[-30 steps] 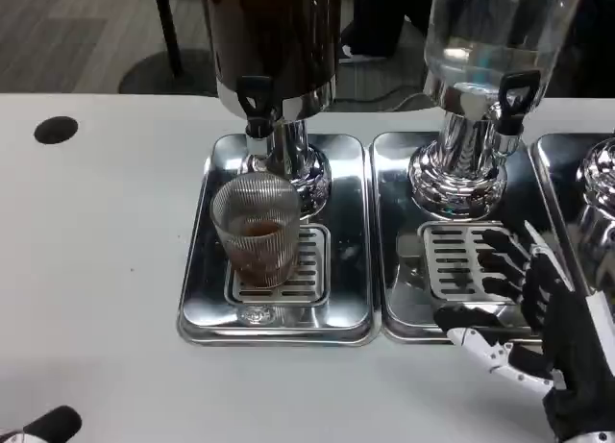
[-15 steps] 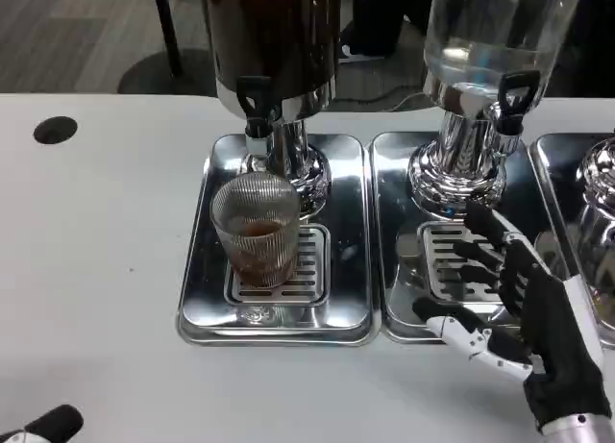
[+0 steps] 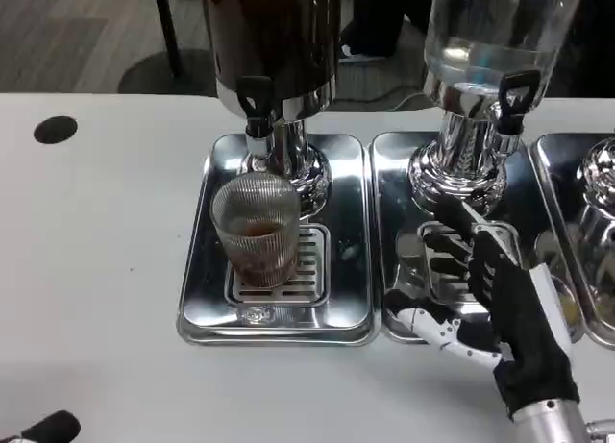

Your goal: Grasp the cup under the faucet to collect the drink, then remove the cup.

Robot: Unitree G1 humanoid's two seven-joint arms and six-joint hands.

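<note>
While ungrasped, cup [image 3: 257, 228] (left of robot hand [image 3: 500, 304])

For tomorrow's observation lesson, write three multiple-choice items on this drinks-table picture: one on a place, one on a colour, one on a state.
1. Where does the ribbed glass cup stand?
A. on the left drip tray, below the dark dispenser's faucet
B. on the bare table
C. in the robot hand

2. What colour is the drink in the cup?
A. clear
B. brown
C. green

3. How is the right robot hand?
A. gripping the cup
B. pressing a faucet
C. fingers apart, holding nothing, over the middle tray

Answers:
1 A, it sits on the tray's grate under the tap.
2 B, brown liquid fills its lower part.
3 C, it is apart from the cup.
</note>
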